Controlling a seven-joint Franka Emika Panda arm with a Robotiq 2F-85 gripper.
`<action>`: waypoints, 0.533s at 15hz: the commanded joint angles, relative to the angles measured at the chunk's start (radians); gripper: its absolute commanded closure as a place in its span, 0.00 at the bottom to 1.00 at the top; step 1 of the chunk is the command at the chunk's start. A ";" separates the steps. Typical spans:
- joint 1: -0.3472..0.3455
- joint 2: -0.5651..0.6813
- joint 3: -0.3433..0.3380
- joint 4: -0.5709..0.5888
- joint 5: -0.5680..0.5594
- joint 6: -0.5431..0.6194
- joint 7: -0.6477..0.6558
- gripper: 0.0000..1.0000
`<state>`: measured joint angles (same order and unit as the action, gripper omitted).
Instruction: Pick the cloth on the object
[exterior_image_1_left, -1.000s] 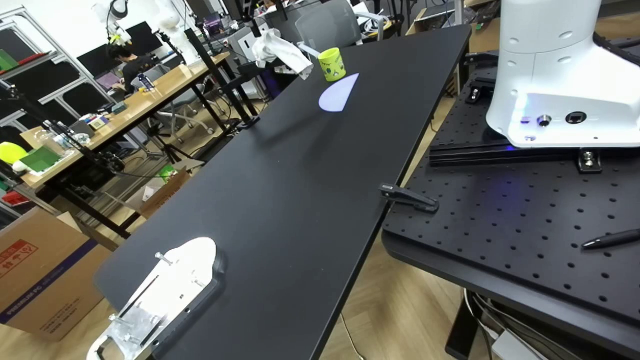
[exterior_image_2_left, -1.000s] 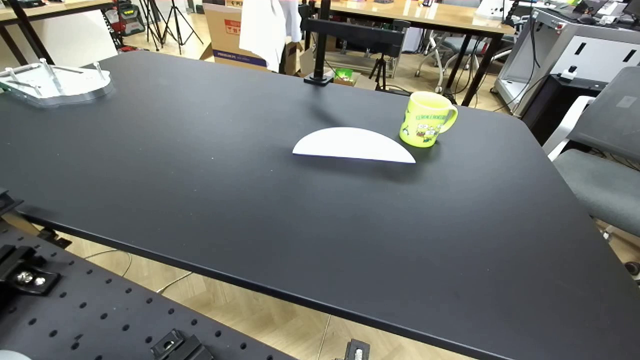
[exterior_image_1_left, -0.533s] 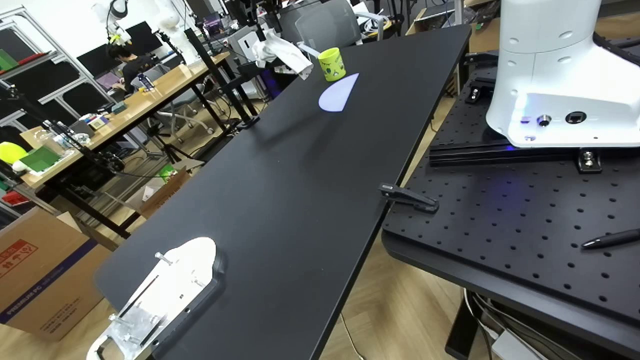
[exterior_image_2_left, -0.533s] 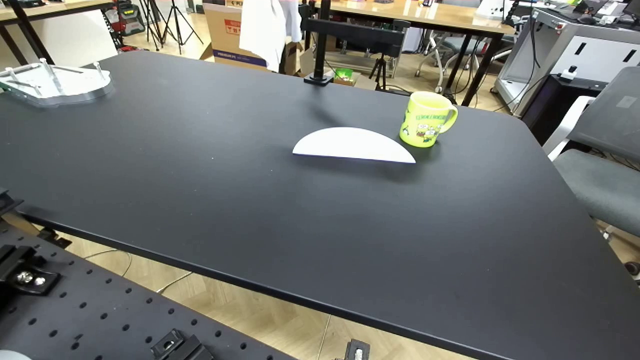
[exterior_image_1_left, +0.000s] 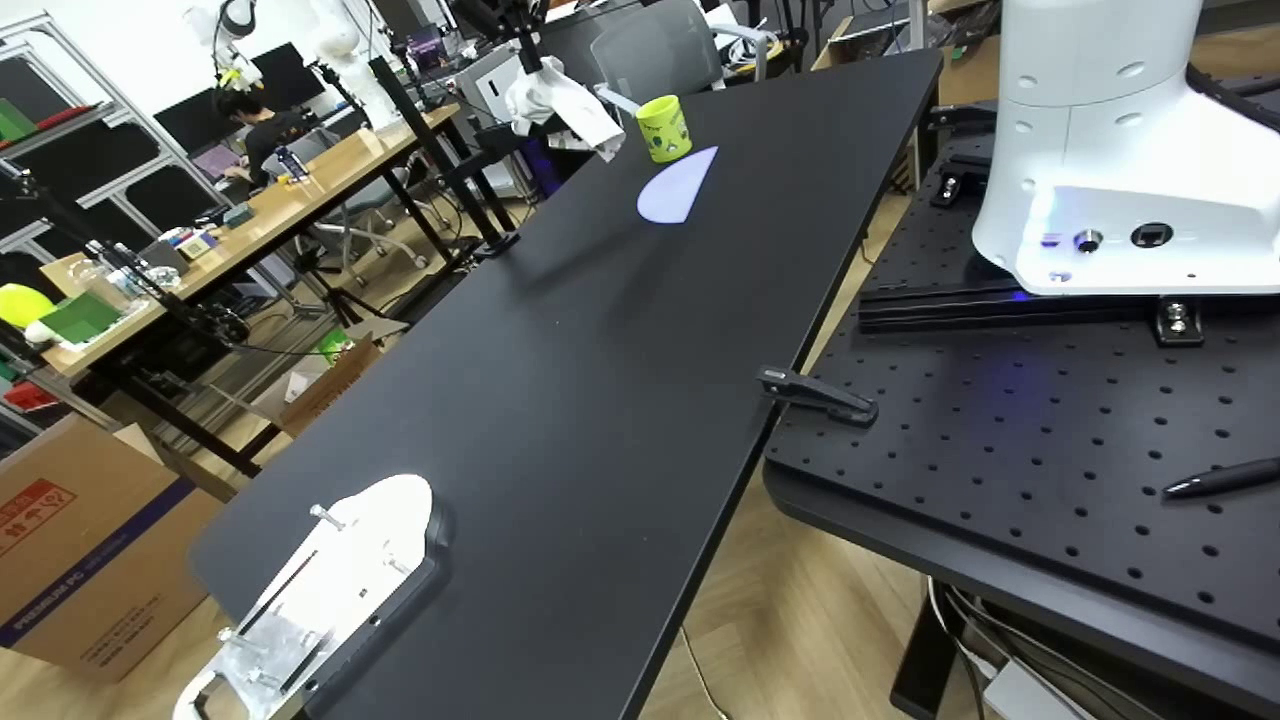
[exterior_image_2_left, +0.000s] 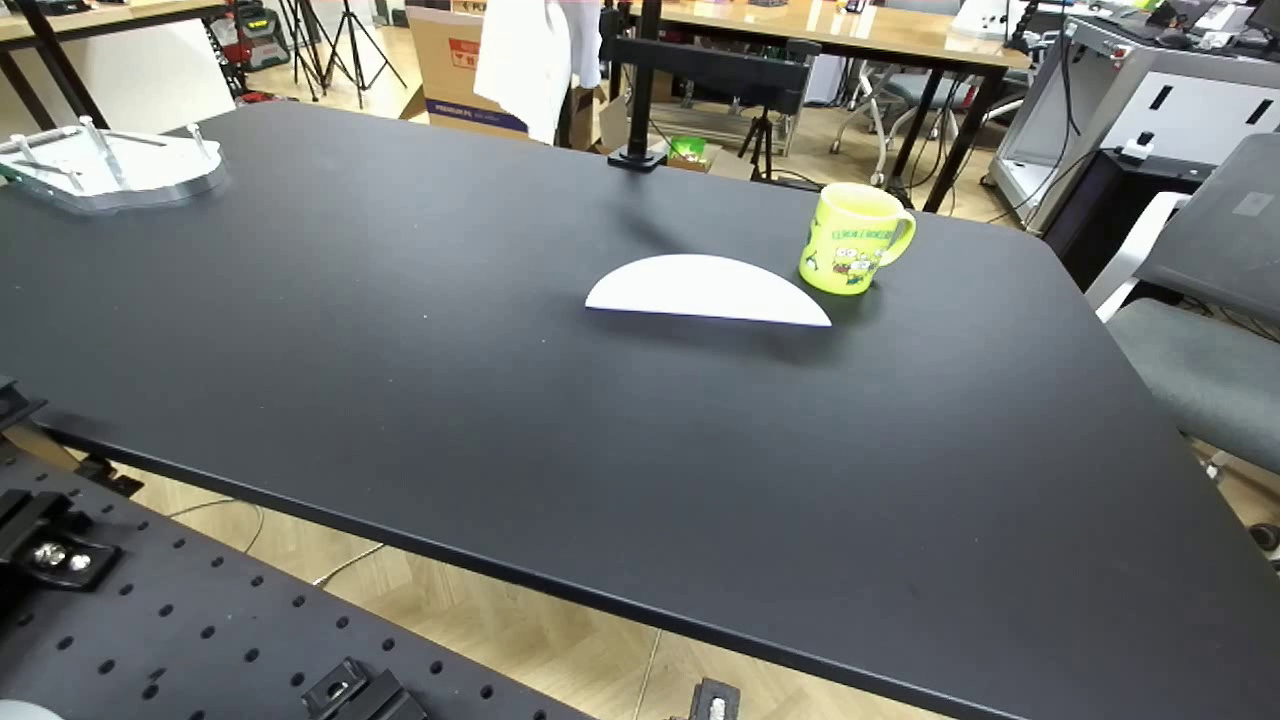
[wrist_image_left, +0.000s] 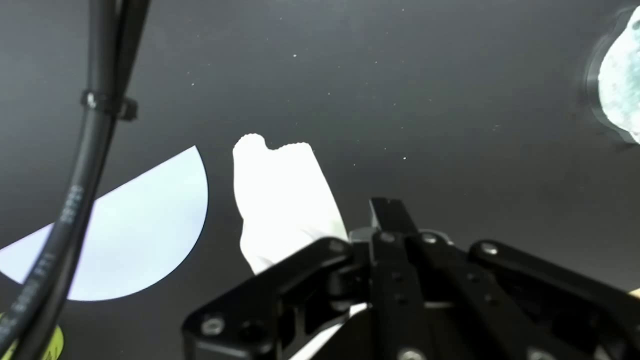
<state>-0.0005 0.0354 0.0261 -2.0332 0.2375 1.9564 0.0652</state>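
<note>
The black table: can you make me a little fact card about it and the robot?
Surface: black table
End effector: shut on a white cloth, which hangs in the air
Mug: yellow-green, cartoon print, upright on the table
White half-circle: near the mug, not touching it
Pegged white board: toward the table's other end

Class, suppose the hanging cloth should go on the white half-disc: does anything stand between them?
Nothing visible: the wrist view shows only black tabletop between the half-disc and the cloth hanging from the tool. The mug stands beyond the half-disc, not between.
</note>
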 joint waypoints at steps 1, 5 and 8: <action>-0.005 0.011 -0.013 0.054 0.046 -0.075 -0.013 0.74; 0.002 0.001 -0.012 0.031 0.023 -0.040 -0.013 0.79; 0.002 0.000 -0.012 0.032 0.023 -0.044 -0.014 0.73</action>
<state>-0.0017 0.0355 0.0171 -2.0026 0.2612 1.9145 0.0507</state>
